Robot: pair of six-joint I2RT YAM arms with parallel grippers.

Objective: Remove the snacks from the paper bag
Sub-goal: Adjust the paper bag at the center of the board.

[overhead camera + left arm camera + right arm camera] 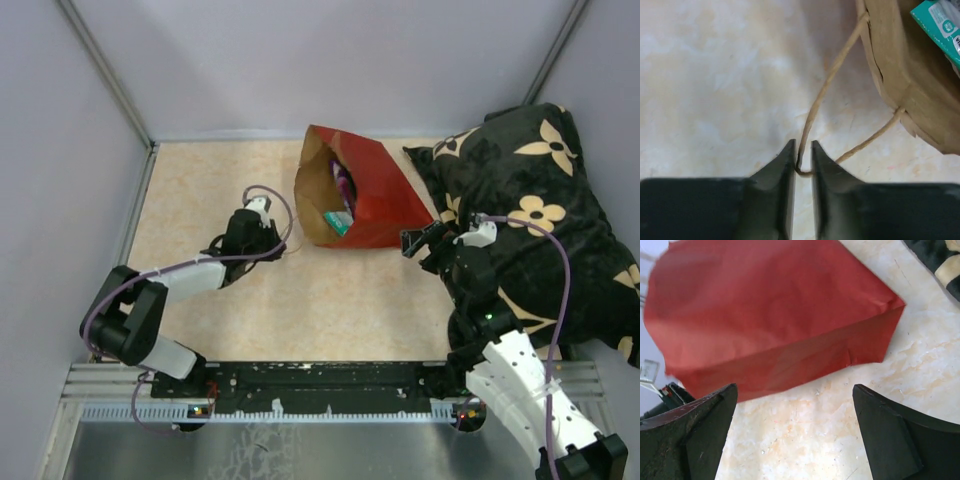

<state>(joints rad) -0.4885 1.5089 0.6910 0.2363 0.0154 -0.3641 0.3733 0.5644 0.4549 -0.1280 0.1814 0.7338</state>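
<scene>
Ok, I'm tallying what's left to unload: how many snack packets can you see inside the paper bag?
2. A teal packet lies at the paper bag's mouth; a purple packet sits just beyond it, farther back. More may be hidden inside.

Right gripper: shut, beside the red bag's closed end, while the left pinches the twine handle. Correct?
Not quite: the right gripper is open, jaws wide apart, as the right wrist view shows. The rest holds: it sits beside the closed end of the paper bag, and the left gripper pinches the twine handle.
</scene>
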